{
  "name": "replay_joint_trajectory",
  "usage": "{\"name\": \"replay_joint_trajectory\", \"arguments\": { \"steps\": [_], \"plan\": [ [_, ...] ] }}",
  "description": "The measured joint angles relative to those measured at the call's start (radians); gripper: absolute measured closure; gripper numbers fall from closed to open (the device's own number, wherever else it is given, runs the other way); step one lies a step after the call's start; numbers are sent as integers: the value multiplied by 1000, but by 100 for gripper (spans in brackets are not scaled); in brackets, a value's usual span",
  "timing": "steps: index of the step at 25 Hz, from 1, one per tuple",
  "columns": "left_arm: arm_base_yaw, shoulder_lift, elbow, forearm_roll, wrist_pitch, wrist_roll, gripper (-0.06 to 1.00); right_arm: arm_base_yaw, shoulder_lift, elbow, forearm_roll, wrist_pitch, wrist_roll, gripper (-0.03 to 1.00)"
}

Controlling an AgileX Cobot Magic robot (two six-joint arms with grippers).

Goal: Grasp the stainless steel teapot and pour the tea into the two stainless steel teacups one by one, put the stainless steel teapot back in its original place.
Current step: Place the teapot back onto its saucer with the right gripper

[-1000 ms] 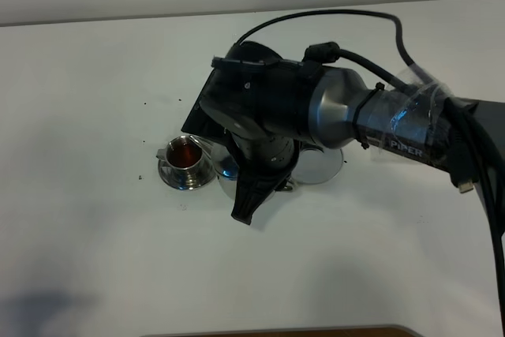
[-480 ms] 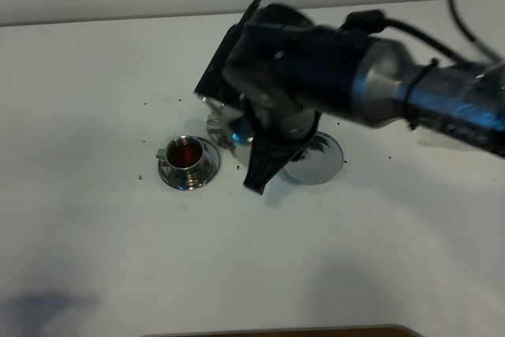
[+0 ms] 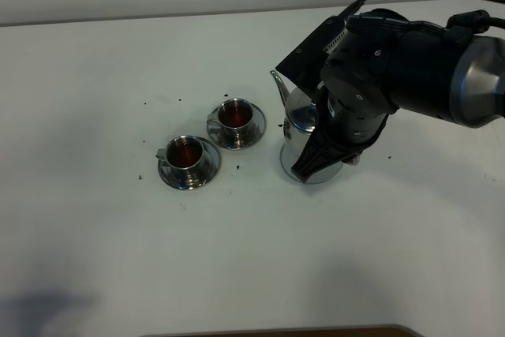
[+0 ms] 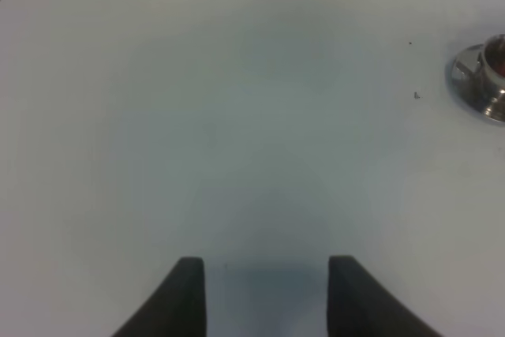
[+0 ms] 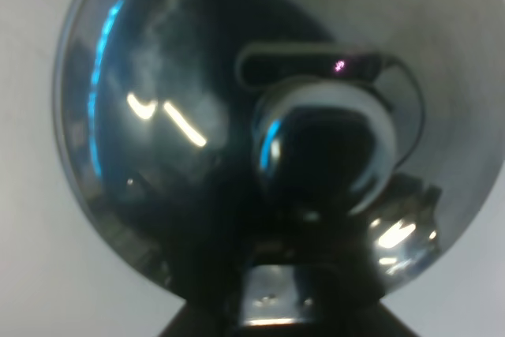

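One teapot (image 3: 298,122), two teacups (image 3: 234,114) (image 3: 185,153) on two saucers (image 3: 251,129) (image 3: 207,171).

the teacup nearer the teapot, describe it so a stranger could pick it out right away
On the white table, left of the steel teapot under the right arm, two small steel cups sit on saucers. It is the upper-right one, closest to the teapot's spout; the other cup sits lower left.

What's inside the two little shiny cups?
Both teacups, the nearer one and the farther one, hold dark reddish-brown tea. Each sits on its own saucer. How deep the tea goes cannot be seen from above.
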Motion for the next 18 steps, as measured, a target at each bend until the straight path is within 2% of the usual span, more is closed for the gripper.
{"name": "replay_joint_trajectory", "arguments": {
  "steps": [7,18],
  "plan": [
    [0,0,0,0,0,0,52,-6,48,5,8,-61,39,78],
    [0,0,0,0,0,-1,52,-26,114,6,16,-90,58,78]
  ]
}}
